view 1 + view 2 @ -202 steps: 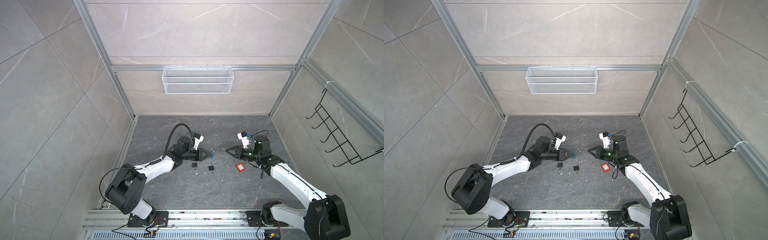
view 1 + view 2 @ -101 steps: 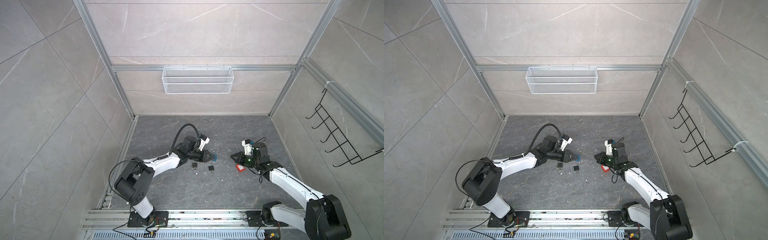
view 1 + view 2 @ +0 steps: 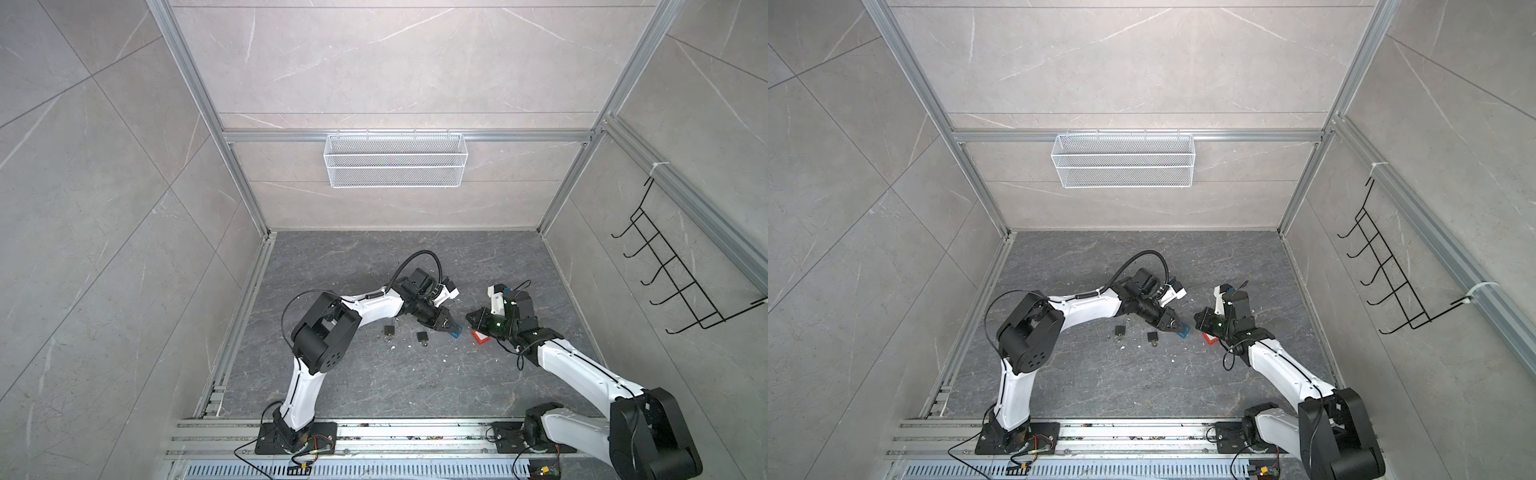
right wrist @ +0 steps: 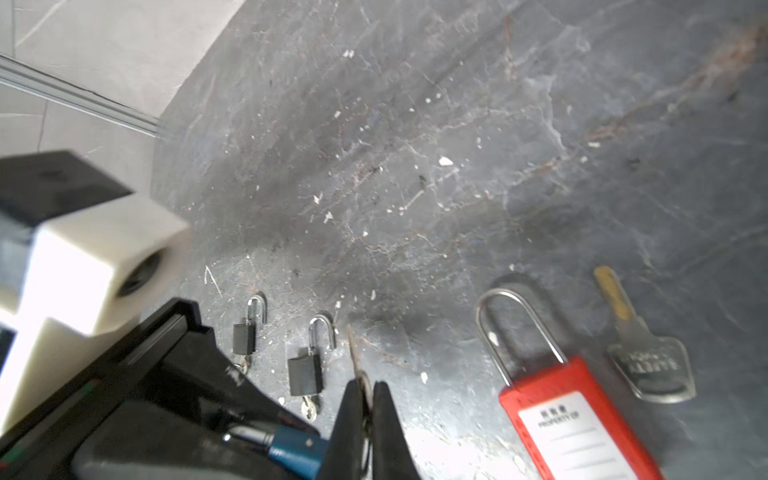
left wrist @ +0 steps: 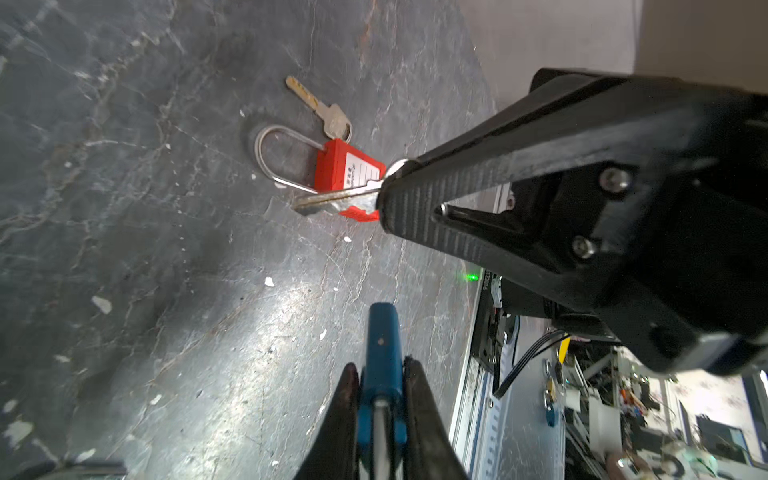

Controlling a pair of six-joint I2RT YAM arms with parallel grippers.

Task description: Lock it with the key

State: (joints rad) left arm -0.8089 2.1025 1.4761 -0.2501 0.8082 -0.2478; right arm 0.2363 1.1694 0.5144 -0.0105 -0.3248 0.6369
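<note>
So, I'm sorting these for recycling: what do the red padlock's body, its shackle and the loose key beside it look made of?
Red padlock body: apparently moulded plastic, matte, uniform red, with a paper-like white label. Shackle: bright polished metal, likely steel; it glints. Loose key: dull silvery metal head with stamped lettering, blade tinged yellowish, perhaps brass showing.

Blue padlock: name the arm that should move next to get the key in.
Right, probably: the right hand pinches the key, blade free, close to the blue padlock that the left hand clamps.
</note>
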